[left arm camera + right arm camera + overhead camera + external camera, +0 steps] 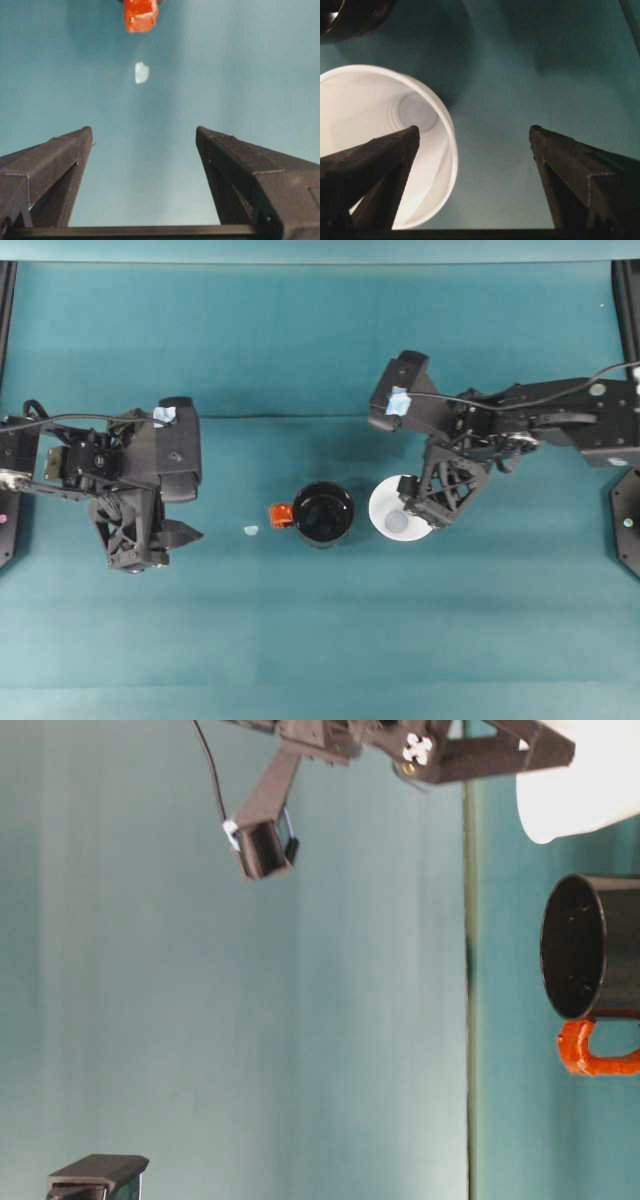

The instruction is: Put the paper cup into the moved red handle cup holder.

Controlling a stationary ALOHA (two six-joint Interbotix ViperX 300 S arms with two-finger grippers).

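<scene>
The white paper cup [386,503] stands upright on the teal table just right of the red handle cup holder [323,513], a glossy black cylinder whose red handle [281,515] points left. My right gripper [418,517] is open over the cup's right side. In the right wrist view one finger hangs over the paper cup's [370,110] inside and the other outside its rim, the right gripper [475,130] holding nothing. My left gripper [170,548] is open and empty, well left of the holder. The left gripper [144,131] faces the handle [141,15].
A small pale scrap [250,530] lies on the table between the left gripper and the handle; the scrap [141,72] is also ahead in the left wrist view. At table level the cup [580,780] and holder [590,945] stand apart with a narrow gap.
</scene>
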